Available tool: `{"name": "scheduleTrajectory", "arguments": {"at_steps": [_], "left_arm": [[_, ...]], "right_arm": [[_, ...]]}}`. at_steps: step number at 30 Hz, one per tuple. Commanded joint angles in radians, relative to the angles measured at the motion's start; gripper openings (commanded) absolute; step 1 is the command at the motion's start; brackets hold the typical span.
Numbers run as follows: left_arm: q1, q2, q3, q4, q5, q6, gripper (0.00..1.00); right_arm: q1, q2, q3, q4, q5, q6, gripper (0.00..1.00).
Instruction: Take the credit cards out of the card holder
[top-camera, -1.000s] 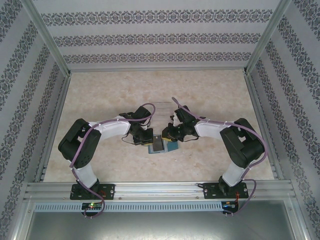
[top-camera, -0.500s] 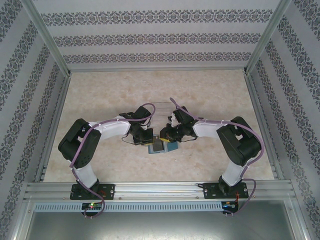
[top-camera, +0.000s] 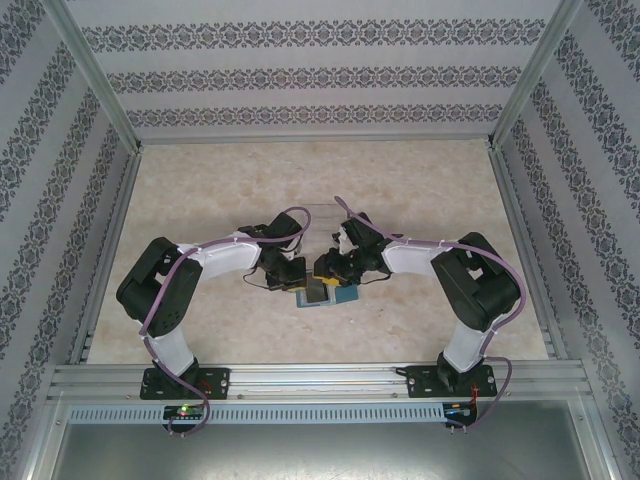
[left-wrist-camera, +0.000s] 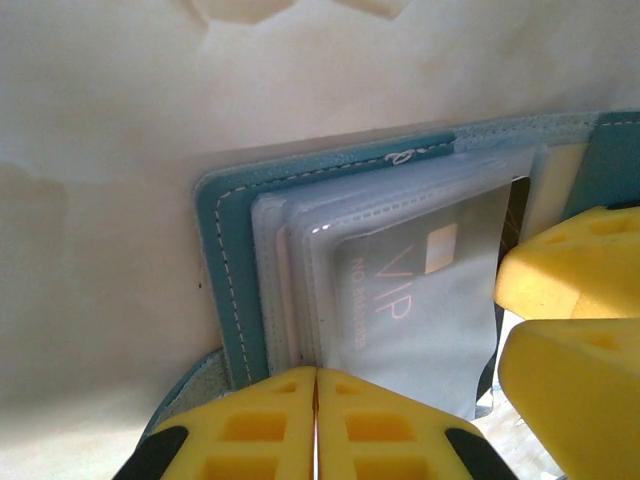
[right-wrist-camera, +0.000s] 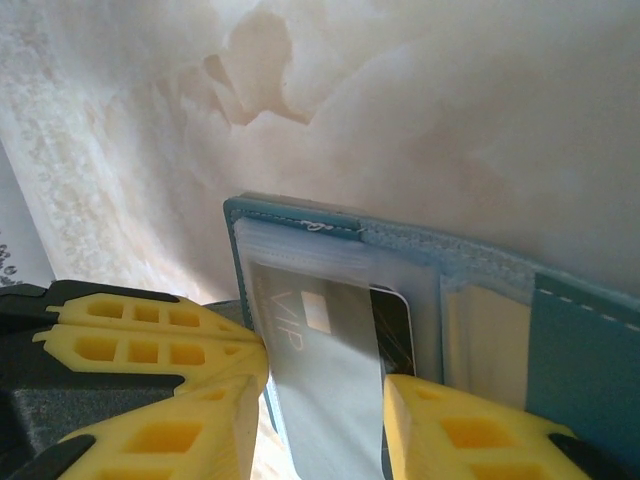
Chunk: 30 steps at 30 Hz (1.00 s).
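Jaws first: the left arm's (top-camera: 215, 255) pair is pressed shut, yellow fingers (left-wrist-camera: 250, 430) flat against each other at one short edge of the card holder (left-wrist-camera: 225, 270). I cannot tell whether anything is pinched between them. The right arm's (top-camera: 420, 258) jaws stand partly open, with fingers (right-wrist-camera: 470, 430) on either side of a grey credit card (right-wrist-camera: 320, 380) marked VIP. Whether they touch its edges is unclear.

Both arms fold at the elbow and reach inward from their bases, the wrists meeting tip to tip above the holder (top-camera: 345, 296). It lies open and flat on the tabletop (top-camera: 200, 190), midway between the left and right edges and closer to the near edge than the far one.

The VIP card (left-wrist-camera: 400, 300) sticks partway out of the clear sleeves (left-wrist-camera: 290, 260), toward the right jaws. Its bare end looks dark.
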Motion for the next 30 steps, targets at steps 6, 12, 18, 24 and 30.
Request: {"name": "scheduleTrajectory", "arguments": {"at_steps": [6, 12, 18, 24, 30], "left_arm": [[-0.003, 0.018, 0.014, -0.058, -0.017, 0.026, 0.09], [-0.003, 0.026, 0.03, -0.082, -0.024, 0.036, 0.1], [-0.003, 0.02, 0.052, -0.112, -0.047, 0.045, 0.1], [-0.006, -0.02, 0.106, -0.165, -0.073, 0.055, 0.1], [-0.029, -0.013, 0.135, -0.178, -0.062, 0.048, 0.06]], "right_arm": [[0.009, -0.03, 0.011, -0.111, 0.08, -0.042, 0.44], [0.007, -0.056, 0.014, -0.119, 0.08, -0.041, 0.45], [0.002, -0.087, 0.007, -0.098, 0.054, -0.032, 0.47], [-0.009, -0.108, -0.002, -0.123, 0.059, -0.052, 0.46], [-0.018, -0.098, -0.011, -0.151, 0.078, -0.075, 0.43]]}}
